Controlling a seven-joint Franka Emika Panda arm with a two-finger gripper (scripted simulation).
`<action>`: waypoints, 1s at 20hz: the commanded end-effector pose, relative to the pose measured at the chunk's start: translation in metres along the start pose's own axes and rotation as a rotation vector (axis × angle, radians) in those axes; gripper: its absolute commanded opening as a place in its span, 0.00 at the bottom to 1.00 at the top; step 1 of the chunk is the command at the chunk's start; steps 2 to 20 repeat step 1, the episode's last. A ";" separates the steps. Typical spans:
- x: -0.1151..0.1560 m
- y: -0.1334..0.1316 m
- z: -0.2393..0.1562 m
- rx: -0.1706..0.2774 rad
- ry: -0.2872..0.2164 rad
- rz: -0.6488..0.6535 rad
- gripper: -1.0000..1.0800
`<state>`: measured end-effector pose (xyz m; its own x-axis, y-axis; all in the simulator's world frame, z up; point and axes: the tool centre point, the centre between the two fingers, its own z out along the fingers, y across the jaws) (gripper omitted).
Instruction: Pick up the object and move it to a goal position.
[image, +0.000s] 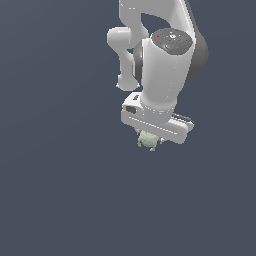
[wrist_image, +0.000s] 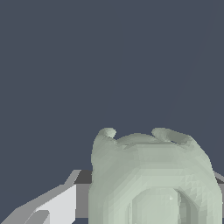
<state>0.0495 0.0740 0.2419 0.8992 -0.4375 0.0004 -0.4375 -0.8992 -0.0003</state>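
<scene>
Exterior view: my arm (image: 165, 65) points straight down, and the object (image: 148, 140), small, pale green and knobbly, peeks out from under the white bar of my claw (image: 151, 142). The bar hides the fingers, so I cannot tell from here whether they pinch it or merely straddle it. The dark counter (image: 55, 200) shows nothing else nearby and no goal marker that I can see.

Wrist view: the object (wrist_image: 153, 179) fills the near field, right against my claw, with one pale finger (wrist_image: 57, 205) showing beside it. Contact is not resolvable; grip state is still unknown.

Risk, as I judge it: the lumpy shape offers poor flat contact, so it could twist or slip out during a fast carry. Nothing stands in the way.
</scene>
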 end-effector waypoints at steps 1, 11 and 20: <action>0.001 0.000 -0.001 0.000 0.000 0.000 0.00; 0.001 0.000 -0.001 0.000 0.000 0.000 0.00; 0.001 0.000 -0.001 0.000 0.000 0.000 0.00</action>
